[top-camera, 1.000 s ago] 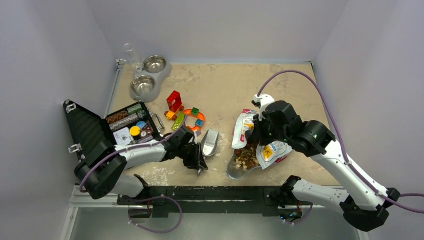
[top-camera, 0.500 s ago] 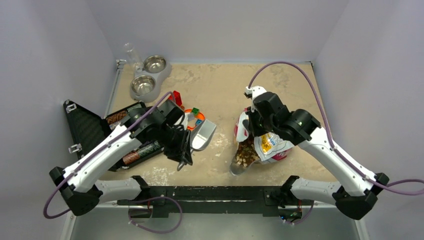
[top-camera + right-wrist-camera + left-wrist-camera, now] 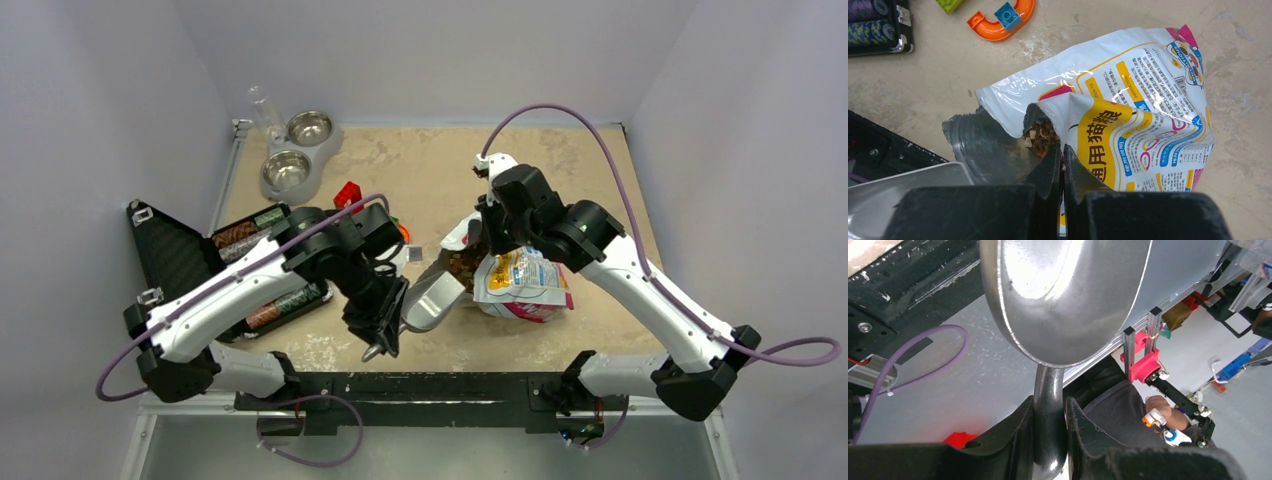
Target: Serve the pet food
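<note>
Plainly, the pet food [image 3: 1040,137] sat inside the opened bag [image 3: 1153,95], which lay on its side on the table [image 3: 570,170]; only a small patch of pellets showed at the mouth. We judged the pellets dry, light and loose, apt to roll and scatter, so not to be pinched but lifted in the scoop [image 3: 437,298]. The bag's film looked thin, glossy and limp, and its rim was the sound place to hold. The right gripper [image 3: 1062,152] was pinched tight on that rim, lifting the lip. The left gripper [image 3: 1049,412] was clamped on the scoop's handle, the bowl just beside the mouth. How much food the bag held was hidden by the film, and we could not tell whether the bowl held any.
</note>
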Action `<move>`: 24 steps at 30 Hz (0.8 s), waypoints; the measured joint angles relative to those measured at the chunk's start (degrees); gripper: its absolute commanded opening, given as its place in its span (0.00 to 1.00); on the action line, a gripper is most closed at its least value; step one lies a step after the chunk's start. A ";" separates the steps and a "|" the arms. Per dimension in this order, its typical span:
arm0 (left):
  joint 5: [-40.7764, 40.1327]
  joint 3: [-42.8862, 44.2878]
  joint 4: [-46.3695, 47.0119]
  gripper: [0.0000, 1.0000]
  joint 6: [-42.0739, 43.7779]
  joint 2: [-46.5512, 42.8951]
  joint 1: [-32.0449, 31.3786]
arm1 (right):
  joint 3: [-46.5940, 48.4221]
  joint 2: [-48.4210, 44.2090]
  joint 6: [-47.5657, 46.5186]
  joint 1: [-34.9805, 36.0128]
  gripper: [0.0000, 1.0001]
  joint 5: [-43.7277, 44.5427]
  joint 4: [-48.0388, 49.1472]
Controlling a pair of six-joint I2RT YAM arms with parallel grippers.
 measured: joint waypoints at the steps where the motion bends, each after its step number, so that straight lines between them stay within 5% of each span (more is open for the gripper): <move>1: -0.28 1.95 -0.61 0.00 0.33 2.10 -0.07 | -0.42 -0.59 -0.35 -0.02 0.00 -0.46 0.39; 11: -6.64 17.27 -2.51 0.00 1.77 22.14 -0.33 | -9.22 -11.91 -4.96 -0.17 0.00 -6.88 5.03; 24: 6.47 4.48 5.35 0.00 -4.98 22.99 0.44 | -14.84 -18.53 -7.10 -0.15 0.00 -13.75 6.69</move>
